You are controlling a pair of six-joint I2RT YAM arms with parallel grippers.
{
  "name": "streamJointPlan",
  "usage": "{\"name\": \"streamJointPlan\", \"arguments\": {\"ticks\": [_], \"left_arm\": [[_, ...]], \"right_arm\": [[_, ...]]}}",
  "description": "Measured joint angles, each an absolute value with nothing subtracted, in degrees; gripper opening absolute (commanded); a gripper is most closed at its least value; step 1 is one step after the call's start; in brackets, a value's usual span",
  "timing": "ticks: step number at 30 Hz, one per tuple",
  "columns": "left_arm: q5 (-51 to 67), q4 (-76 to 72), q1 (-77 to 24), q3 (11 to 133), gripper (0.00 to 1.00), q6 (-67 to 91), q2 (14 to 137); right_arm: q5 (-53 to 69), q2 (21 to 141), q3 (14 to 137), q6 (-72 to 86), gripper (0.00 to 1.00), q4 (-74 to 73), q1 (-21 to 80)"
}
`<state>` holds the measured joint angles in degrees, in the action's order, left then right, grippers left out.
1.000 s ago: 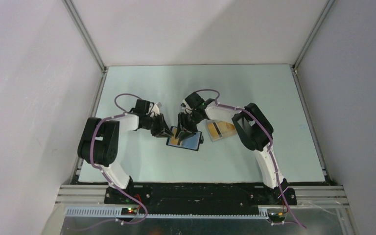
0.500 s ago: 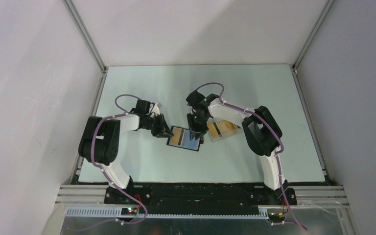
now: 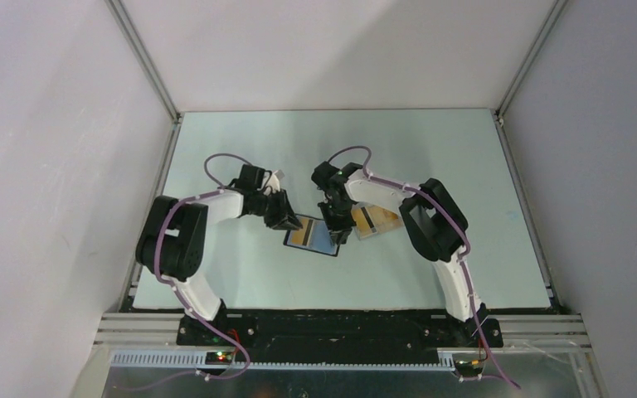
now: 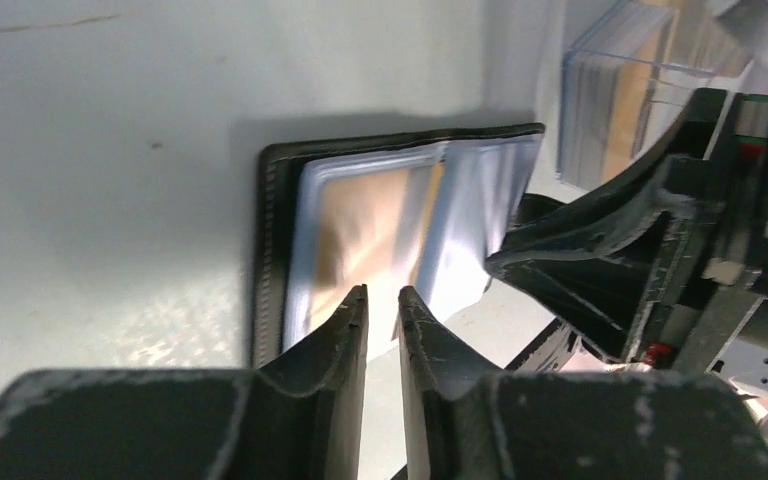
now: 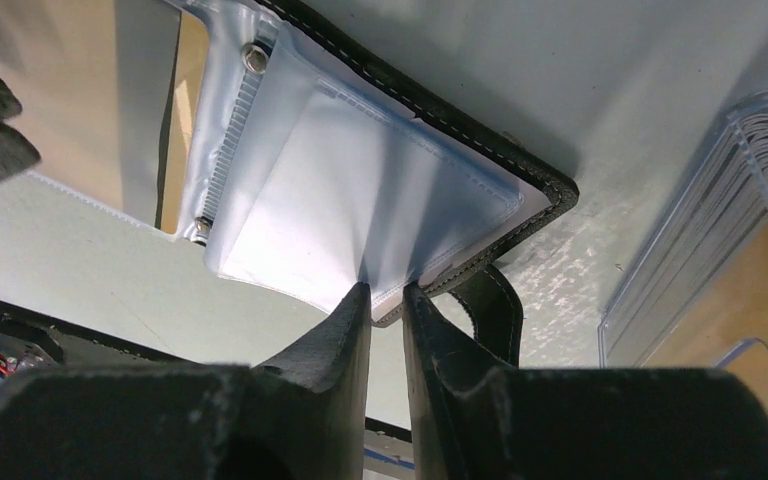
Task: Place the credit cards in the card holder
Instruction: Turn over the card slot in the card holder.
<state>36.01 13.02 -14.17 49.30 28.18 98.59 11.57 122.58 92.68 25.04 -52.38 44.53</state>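
**Item: card holder**. It lies open and flat on the table, between the two grippers, with its clear sleeves facing up.

**Contents:** one orange card sits in a sleeve. The remaining credit cards are stacked in a clear tray just beside the holder's right edge.

**Right gripper**: fingers are clenched on the free edge of a clear sleeve at the holder's corner. The film puckers toward the pinch.

**Left gripper**: fingers are drawn nearly together with a thin slit between them, tips at the holder's opposite edge. Whether they grasp anything cannot be told.

**Hazards, as judged:**
- The film is slick, and the pinch sits on its very edge, so the sleeve may slip out.
- A hard pull could drag or flip the light holder, or strain the seam at the rivets.
- The tray is close enough to be nudged by the right arm.

**Materials:**
- Holder: black, grained cover with stitched, rounded corners and a short strap tab.
- Sleeves: thin, glossy, pale bluish film that creases easily.
- Cards: rigid, thin rectangles, orange with a dark stripe.
- Tray: hard, transparent, with straight walls.
- Table: matte and pale.
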Motion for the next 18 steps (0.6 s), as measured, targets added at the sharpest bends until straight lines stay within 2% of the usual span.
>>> {"name": "streamJointPlan", "arguments": {"ticks": [9,14,18], "left_arm": [[36.9,13.0,-15.7,52.4,0.24,29.6,98.6],[37.0,13.1,-15.6,52.3,0.33,29.5,97.8],[36.3,13.1,-15.0,50.5,0.39,29.5,95.4]], "right_arm": [[12.3,124.3,95.0,24.3,0.20,-54.9,44.5],[12.9,124.4,95.1,24.3,0.22,-55.1,44.4],[13.6,124.4,95.1,24.0,0.29,-54.9,44.4]]}}
